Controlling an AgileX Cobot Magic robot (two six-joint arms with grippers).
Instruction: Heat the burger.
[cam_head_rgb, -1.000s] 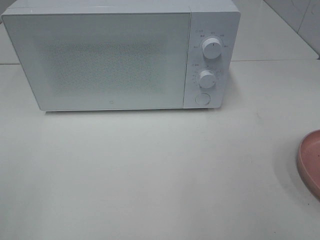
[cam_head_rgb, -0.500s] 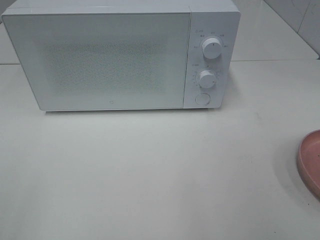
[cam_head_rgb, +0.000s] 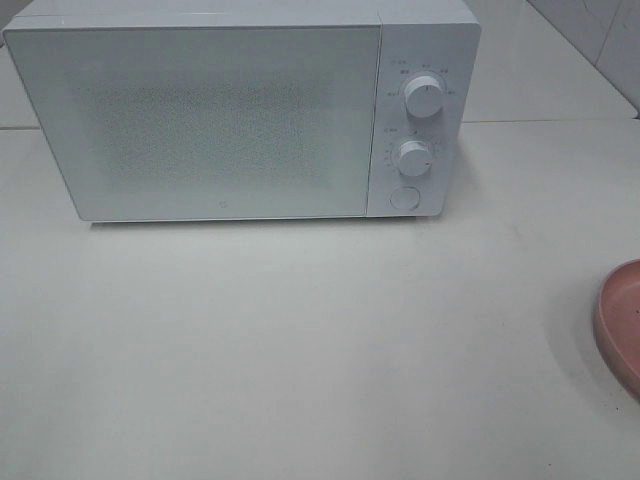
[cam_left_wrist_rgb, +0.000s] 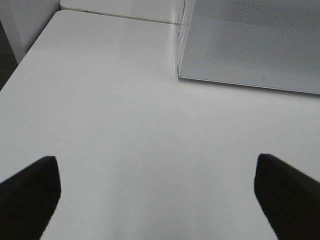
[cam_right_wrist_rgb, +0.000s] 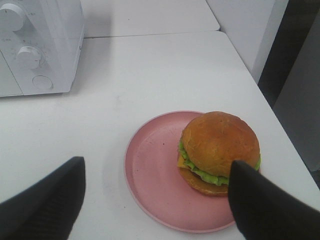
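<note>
Microwave (cam_head_rgb: 240, 115) door shut, sitting at the back of the white table (cam_head_rgb: 300, 350). Burger (cam_right_wrist_rgb: 219, 151) sits on the pink plate (cam_right_wrist_rgb: 152, 175), off-centre, at the table's right edge. Right hand (cam_right_wrist_rgb: 155, 205) hovers above the plate, fingers spread wide, nothing gripped. Left hand (cam_left_wrist_rgb: 157, 197) over bare table near the microwave's front left corner, fingers wide apart, empty.

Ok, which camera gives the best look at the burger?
The right wrist view: the burger shows whole there, sitting on the pink plate between the open right gripper's fingers. The exterior high view catches only the plate's rim at its edge, no burger. The left wrist view shows neither.
</note>
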